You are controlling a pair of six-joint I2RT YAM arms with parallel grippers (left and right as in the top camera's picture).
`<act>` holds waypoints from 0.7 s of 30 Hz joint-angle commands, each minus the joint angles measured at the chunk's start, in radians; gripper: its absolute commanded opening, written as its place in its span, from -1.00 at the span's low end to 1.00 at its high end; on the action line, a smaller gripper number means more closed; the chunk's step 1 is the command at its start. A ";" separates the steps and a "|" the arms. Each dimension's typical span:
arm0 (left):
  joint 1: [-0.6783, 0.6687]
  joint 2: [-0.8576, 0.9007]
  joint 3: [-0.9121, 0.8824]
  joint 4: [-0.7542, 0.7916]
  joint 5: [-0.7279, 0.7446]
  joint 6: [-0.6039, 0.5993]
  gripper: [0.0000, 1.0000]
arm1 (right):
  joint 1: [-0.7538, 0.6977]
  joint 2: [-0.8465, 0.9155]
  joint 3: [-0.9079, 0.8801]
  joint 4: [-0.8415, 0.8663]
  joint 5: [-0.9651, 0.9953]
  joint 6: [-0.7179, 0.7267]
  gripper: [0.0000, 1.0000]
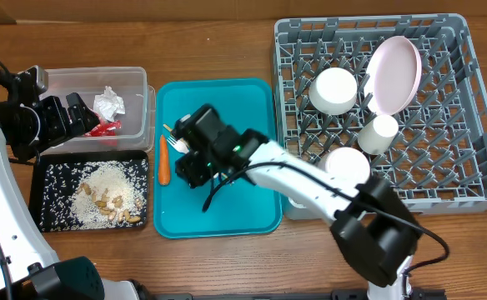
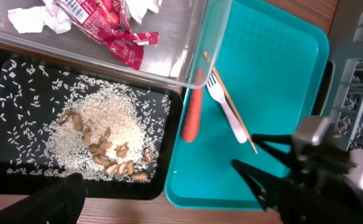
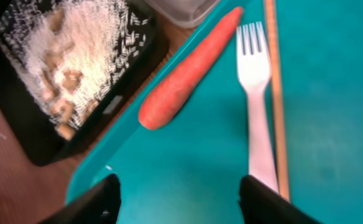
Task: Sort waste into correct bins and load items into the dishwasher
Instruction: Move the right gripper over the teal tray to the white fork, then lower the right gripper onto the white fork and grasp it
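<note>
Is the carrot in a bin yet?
Out. The carrot lies on the teal tray's edge beside the fork, not in the black tray.

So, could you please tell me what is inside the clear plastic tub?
The clear tub holds a red snack wrapper and crumpled white paper. One end is covered by the left arm overhead, so anything there cannot be seen.

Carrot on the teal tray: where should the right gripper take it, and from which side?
Grip the carrot at its thick half, straight down, fingers across its width. It lies flat along the teal tray's rim by the black tray. The thin tip crowds the clear tub and white fork tines; the thick end has bare tray beside it. The right gripper hangs open above.
</note>
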 commanded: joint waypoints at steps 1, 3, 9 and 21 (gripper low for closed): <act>0.003 -0.002 0.018 0.002 -0.006 -0.006 1.00 | 0.043 0.021 0.000 0.032 0.181 -0.007 0.00; 0.004 -0.002 0.018 0.002 -0.006 -0.006 1.00 | 0.057 0.024 0.000 0.062 0.260 -0.006 -0.39; 0.003 -0.002 0.018 0.002 -0.006 -0.006 1.00 | 0.057 0.026 0.000 0.159 0.324 -0.006 -0.67; 0.004 -0.002 0.018 0.002 -0.006 -0.006 1.00 | 0.056 0.104 0.000 0.210 0.324 -0.029 -0.72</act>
